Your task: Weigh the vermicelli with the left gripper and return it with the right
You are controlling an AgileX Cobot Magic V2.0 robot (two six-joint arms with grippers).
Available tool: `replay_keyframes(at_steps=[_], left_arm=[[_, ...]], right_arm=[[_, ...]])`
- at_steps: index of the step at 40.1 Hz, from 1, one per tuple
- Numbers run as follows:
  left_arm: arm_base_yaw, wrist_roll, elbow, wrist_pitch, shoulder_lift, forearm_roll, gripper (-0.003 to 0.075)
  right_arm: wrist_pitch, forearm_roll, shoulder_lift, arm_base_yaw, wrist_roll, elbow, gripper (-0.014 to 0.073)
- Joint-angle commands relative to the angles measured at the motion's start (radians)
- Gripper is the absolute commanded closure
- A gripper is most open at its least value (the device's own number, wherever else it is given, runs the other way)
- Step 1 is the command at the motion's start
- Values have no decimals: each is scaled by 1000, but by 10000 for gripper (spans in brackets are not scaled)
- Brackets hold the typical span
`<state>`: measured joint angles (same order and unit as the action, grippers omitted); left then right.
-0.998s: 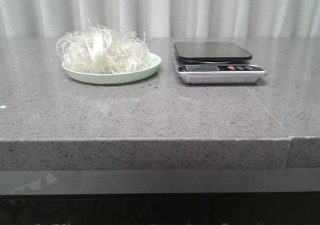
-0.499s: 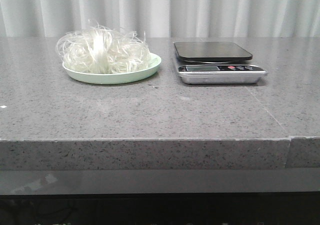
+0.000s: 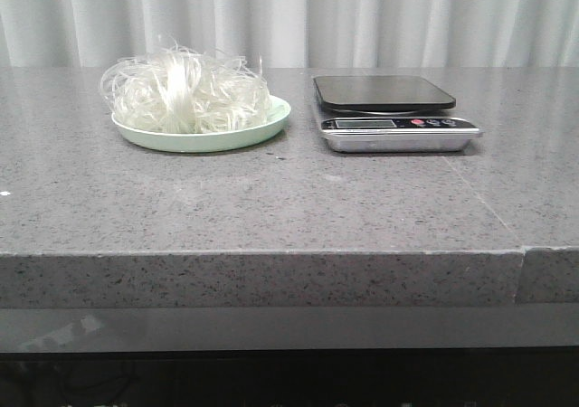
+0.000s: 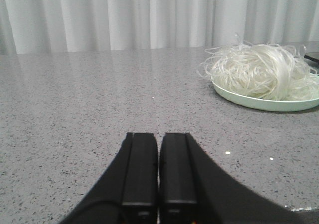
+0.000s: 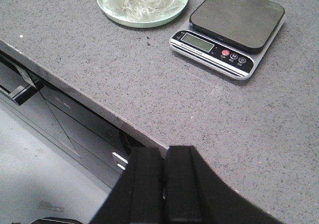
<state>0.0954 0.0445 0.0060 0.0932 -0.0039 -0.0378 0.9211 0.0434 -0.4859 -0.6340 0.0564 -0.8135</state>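
Nothing lifted yet.
My left hand, fingers together, sits nearer the fluffy white translucent vermicelli; shut right hand farther.

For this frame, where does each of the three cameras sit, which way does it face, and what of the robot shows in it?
Front view: low at the table's near edge, facing the curtain; vermicelli left of the scale; no arm shows.
Left wrist view: low over the table, behind the shut left gripper, vermicelli ahead.
Right wrist view: high above the table's near edge, behind the shut right gripper, looking down at the scale.
All three share the vermicelli on its plate.
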Motion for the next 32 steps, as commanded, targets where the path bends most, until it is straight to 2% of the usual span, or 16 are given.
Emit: replay_keyframes(at_steps=[1, 12, 26, 32], left_arm=[[1, -13, 36, -82, -24, -12, 565], [1, -15, 36, -132, -24, -6, 565], [1, -17, 36, -134, -24, -2, 565], [1, -88, 36, -134, -24, 38, 565]], right_arm=[[-59, 11, -6, 4, -4, -25, 437], [-59, 11, -6, 4, -4, -25, 437], [-59, 11, -6, 4, -4, -25, 437], [-59, 11, -6, 4, -4, -25, 437]])
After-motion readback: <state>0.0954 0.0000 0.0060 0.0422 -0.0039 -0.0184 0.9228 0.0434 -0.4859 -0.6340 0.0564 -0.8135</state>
